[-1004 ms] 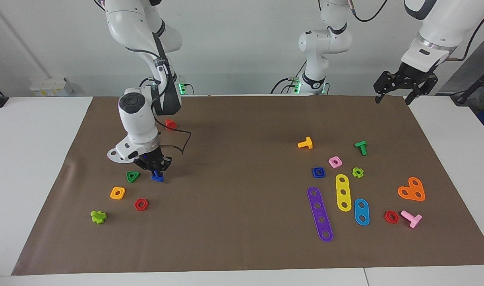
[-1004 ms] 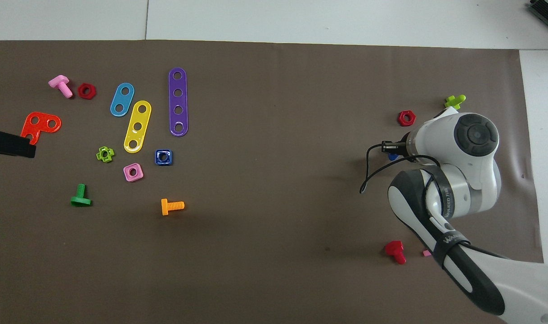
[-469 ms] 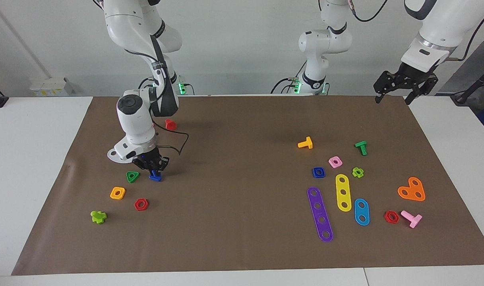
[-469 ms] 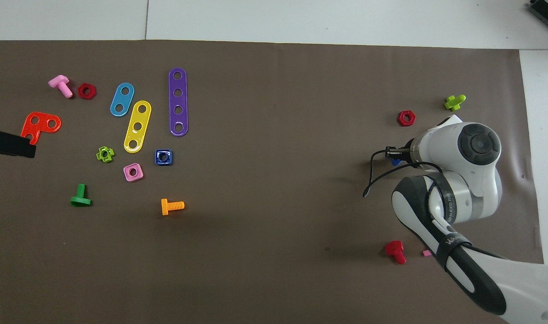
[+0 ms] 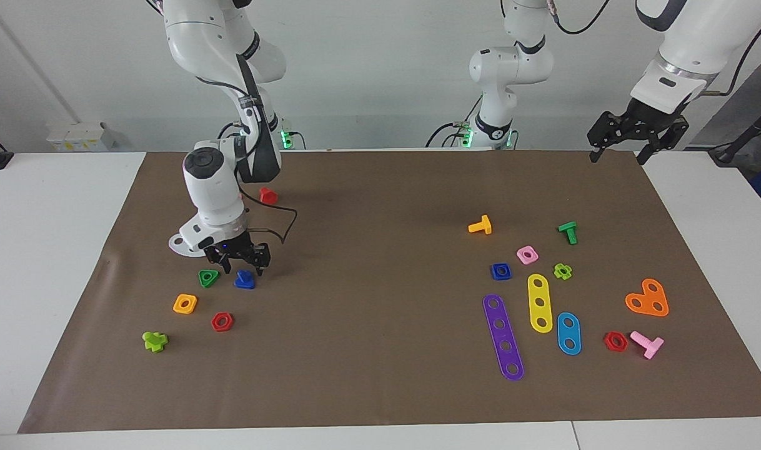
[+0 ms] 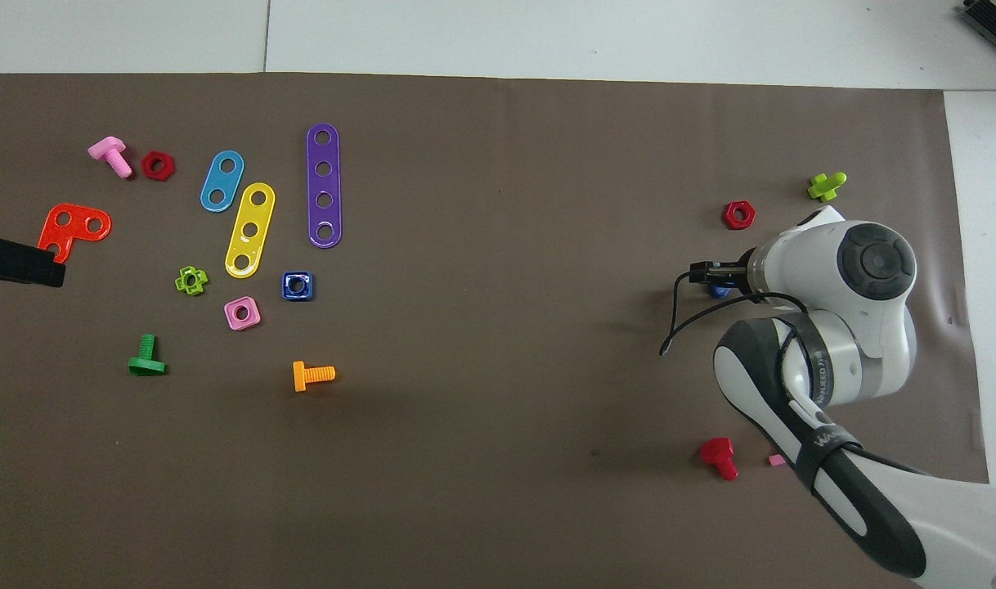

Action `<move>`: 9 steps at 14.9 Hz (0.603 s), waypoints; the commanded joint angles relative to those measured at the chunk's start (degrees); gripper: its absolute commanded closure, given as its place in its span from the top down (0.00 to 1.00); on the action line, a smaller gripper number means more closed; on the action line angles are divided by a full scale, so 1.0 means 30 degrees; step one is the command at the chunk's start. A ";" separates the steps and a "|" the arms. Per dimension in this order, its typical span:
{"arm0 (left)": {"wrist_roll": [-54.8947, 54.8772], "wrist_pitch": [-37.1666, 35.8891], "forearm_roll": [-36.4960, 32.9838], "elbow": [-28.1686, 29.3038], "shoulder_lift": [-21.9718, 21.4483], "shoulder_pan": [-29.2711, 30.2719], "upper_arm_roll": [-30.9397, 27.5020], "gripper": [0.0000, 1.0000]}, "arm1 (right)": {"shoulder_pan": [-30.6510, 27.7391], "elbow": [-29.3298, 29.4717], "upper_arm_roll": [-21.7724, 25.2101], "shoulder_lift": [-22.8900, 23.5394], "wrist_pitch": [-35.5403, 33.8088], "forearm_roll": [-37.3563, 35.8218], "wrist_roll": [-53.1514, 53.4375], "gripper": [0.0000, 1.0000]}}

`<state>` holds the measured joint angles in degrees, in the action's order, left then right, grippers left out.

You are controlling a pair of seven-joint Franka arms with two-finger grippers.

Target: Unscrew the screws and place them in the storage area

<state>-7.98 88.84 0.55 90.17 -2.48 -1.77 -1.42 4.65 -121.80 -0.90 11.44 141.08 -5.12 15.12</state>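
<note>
Now right gripper [image 5: 243,267] fingers spread over blue screw [image 5: 244,280] (on mat, released); left gripper [image 5: 624,153] fingers spread.

Green triangle nut [image 5: 208,277] crowds the blue bolt [image 5: 244,280]; elsewhere open mat [image 5: 368,262].

White table [image 5: 55,262] carries 1 brown mat [image 5: 380,206]; toy bolts, nuts and strips lie on it in 2 groups.

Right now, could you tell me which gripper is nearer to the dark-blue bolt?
The right gripper. It hangs open directly over the dark-blue bolt, which stands on the mat beside the green triangle nut. The left gripper waits, raised over the mat's edge at the left arm's end.
</note>
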 commanded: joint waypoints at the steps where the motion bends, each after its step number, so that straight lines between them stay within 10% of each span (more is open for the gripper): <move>1: -0.0154 -0.0258 0.0168 0.0090 -0.0139 0.0327 0.0152 1.00 | -0.0292 0.1392 -0.0080 -0.1378 -0.2573 0.0475 -0.0295 1.00; 9: -0.0154 -0.0258 0.0168 0.0090 -0.0139 0.0327 0.0152 1.00 | -0.1550 0.8076 0.0038 -0.3106 -1.2244 0.1965 -0.0968 1.00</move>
<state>-7.98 88.84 0.55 90.17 -2.48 -1.77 -1.42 1.54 -100.73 -0.27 3.11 108.64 -2.33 14.27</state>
